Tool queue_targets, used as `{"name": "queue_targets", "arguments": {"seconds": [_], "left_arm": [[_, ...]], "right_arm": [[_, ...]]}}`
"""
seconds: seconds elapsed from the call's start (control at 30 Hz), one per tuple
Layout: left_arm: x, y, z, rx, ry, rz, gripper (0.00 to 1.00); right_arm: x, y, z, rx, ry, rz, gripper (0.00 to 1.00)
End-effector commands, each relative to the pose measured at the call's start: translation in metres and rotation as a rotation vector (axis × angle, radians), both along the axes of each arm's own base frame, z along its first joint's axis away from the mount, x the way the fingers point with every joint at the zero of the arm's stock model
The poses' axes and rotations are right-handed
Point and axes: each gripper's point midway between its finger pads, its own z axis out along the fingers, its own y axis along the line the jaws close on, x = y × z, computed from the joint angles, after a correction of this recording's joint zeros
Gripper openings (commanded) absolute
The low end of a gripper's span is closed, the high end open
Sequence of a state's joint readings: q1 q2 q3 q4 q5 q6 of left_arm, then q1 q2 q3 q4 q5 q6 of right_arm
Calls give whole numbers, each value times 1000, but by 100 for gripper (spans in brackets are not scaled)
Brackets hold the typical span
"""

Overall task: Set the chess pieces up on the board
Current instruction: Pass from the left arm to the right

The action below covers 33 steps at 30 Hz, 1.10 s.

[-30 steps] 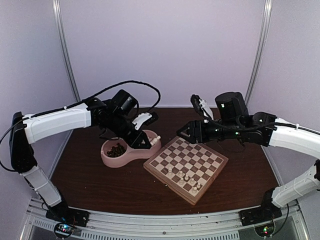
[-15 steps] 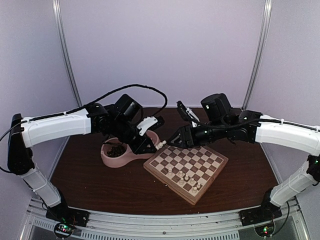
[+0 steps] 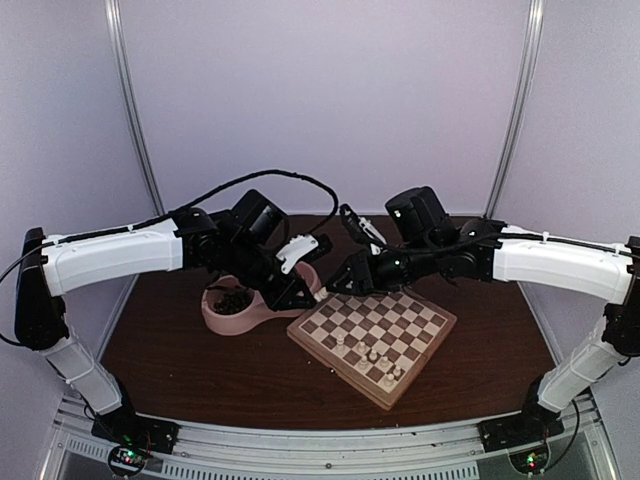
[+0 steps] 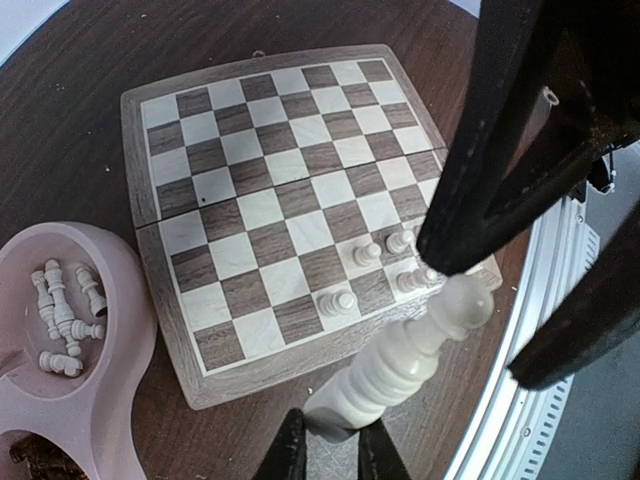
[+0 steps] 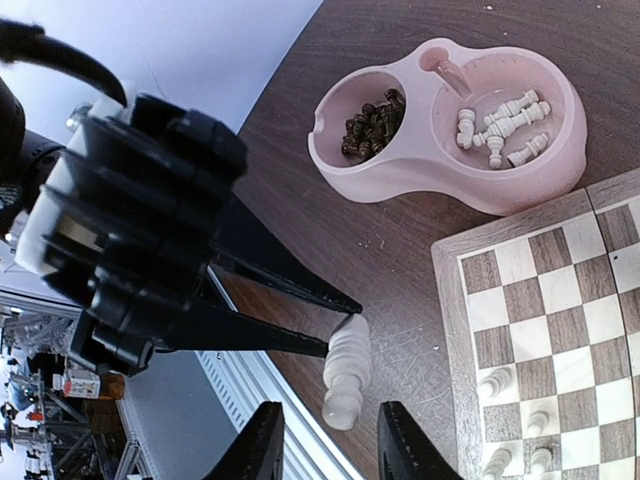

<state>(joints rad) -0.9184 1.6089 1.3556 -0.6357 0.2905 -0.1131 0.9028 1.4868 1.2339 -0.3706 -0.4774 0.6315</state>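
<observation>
Piece (image 4: 400, 365) looks light and slick: left hand (image 4: 330, 450) pinches its base, your right hand (image 5: 330, 430) open, so take the neck.

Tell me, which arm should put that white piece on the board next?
Right, probably. The right tool straddles the white piece that the left tool holds near the board, so it looks ready to take it.
</observation>
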Motion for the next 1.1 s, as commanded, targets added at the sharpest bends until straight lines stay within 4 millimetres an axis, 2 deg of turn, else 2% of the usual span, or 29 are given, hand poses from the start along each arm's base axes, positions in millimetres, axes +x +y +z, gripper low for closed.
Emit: {"name": "queue_targets", "arguments": {"seconds": [0.0, 0.1, 0.4, 0.67, 0.8, 0.93, 1.07], "left_arm": [[0, -9, 17, -53, -47, -28, 9], [0, -9, 16, -53, -47, -30, 9], [1, -7, 12, -39, -41, -24, 9], [16, 2, -11, 50, -34, 77, 8], [24, 9, -22, 92, -30, 141, 8], [33, 21, -32, 125, -15, 212, 8], [38, 31, -35, 139, -15, 258, 8]], "right_arm": [[7, 7, 8, 17, -20, -2, 31], [7, 7, 6, 11, -20, -2, 28], [9, 0, 4, -16, -38, -20, 6], [8, -30, -8, -143, -86, -68, 6], [5, -38, -19, -193, -90, -63, 5], [1, -40, -35, -250, -83, -34, 3], [-1, -42, -59, -378, -83, 7, 3]]}}
